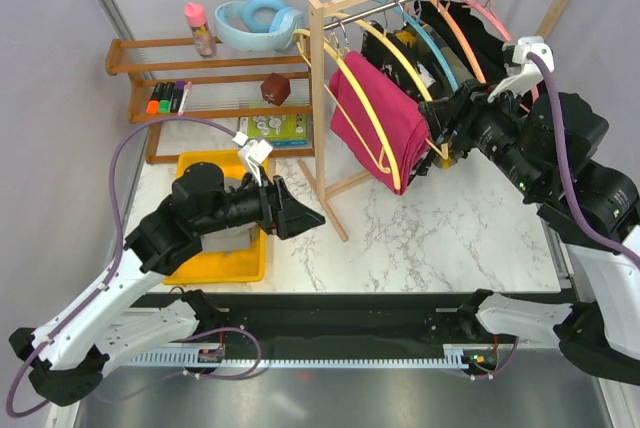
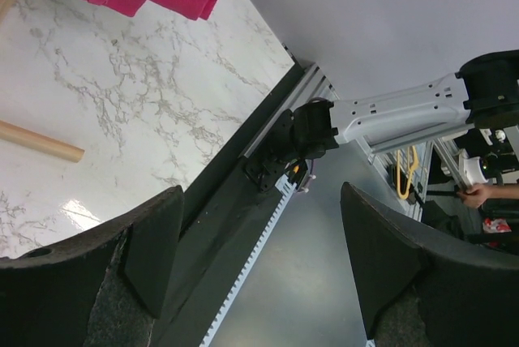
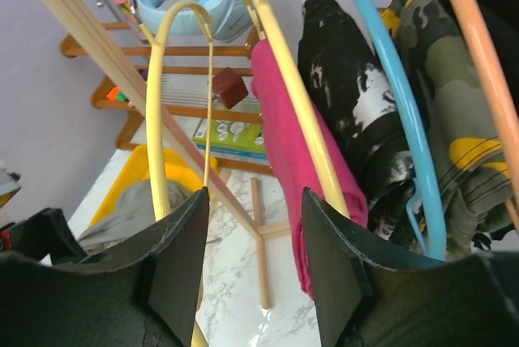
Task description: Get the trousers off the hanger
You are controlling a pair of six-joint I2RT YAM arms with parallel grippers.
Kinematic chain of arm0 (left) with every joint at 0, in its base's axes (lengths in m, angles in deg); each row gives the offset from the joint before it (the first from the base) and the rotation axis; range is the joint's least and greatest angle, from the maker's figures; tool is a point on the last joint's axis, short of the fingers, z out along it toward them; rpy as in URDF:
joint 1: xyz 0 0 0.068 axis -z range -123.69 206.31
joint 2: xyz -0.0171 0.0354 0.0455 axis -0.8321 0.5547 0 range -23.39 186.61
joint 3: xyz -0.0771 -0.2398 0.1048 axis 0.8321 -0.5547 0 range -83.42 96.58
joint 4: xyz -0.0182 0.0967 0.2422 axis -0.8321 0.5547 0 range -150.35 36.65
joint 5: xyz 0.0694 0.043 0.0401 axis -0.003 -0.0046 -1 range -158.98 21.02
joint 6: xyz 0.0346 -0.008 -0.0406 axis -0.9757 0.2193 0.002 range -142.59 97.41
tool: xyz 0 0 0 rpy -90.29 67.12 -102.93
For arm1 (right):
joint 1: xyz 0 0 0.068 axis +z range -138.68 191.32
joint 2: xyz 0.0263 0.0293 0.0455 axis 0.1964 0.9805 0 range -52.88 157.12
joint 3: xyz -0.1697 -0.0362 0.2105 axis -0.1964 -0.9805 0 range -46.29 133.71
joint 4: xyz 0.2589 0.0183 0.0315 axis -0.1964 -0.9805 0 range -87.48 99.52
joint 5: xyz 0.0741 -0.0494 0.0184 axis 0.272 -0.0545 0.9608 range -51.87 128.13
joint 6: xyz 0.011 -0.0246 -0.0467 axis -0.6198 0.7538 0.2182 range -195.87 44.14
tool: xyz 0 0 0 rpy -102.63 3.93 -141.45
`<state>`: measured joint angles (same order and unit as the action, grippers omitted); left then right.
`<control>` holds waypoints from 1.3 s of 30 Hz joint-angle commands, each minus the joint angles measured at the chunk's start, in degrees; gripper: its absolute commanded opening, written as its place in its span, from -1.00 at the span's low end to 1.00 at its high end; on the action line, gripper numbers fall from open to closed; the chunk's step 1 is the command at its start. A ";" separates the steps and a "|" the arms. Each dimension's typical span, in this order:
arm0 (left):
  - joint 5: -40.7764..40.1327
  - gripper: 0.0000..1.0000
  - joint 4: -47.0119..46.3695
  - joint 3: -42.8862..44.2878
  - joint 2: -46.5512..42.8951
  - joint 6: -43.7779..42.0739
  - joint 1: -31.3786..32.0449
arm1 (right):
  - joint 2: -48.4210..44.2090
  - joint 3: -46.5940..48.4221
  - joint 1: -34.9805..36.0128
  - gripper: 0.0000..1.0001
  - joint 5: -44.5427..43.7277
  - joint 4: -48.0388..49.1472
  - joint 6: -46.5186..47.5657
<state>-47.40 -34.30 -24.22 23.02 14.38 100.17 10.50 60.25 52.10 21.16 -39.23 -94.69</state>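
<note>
Bin: yellow, left on the table, grey cloth inside.
Left gripper: released, jaws wide and empty, above the marble just right of the bin.
Magenta trousers: draped over a yellow hanger on the rack.
Speckled trousers, camouflage trousers: hung further right.
Right gripper: jaws parted, gripping nothing, at the magenta trousers' right side.
</note>
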 commanded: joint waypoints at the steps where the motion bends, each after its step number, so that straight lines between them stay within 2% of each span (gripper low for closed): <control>1: -5.15 0.69 -3.36 3.20 0.78 1.35 2.99 | 4.73 4.99 0.18 0.13 -5.70 -2.58 4.41; 4: -5.41 0.69 -3.63 3.38 1.14 1.35 4.13 | 7.63 7.18 -0.96 0.13 -6.58 -2.40 5.64; 8: -5.85 0.69 -3.63 2.94 0.52 1.44 4.92 | 10.80 9.73 -4.82 0.12 -3.60 -2.14 6.52; 12: -6.11 0.69 -3.63 1.89 -0.62 1.35 5.10 | 12.47 9.92 -11.40 0.10 4.81 -1.26 6.70; 15: -6.29 0.69 -3.63 1.36 -1.67 1.26 5.10 | 11.34 7.20 -13.52 0.06 9.83 0.41 6.79; 19: -6.64 0.69 -3.37 1.01 -1.94 1.09 5.10 | 7.30 1.14 -13.62 0.04 15.46 5.15 6.62; 29: -6.38 0.69 -3.45 0.83 -1.24 1.00 5.10 | 4.48 -5.37 -14.14 -0.06 16.00 6.65 6.44; 39: -6.20 0.68 -3.28 0.92 -1.50 1.52 5.10 | 4.83 -7.49 -15.37 -0.13 19.61 9.99 5.38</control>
<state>-52.92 -35.59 -23.54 21.98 14.49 104.96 15.48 52.71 36.99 38.45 -33.16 -89.12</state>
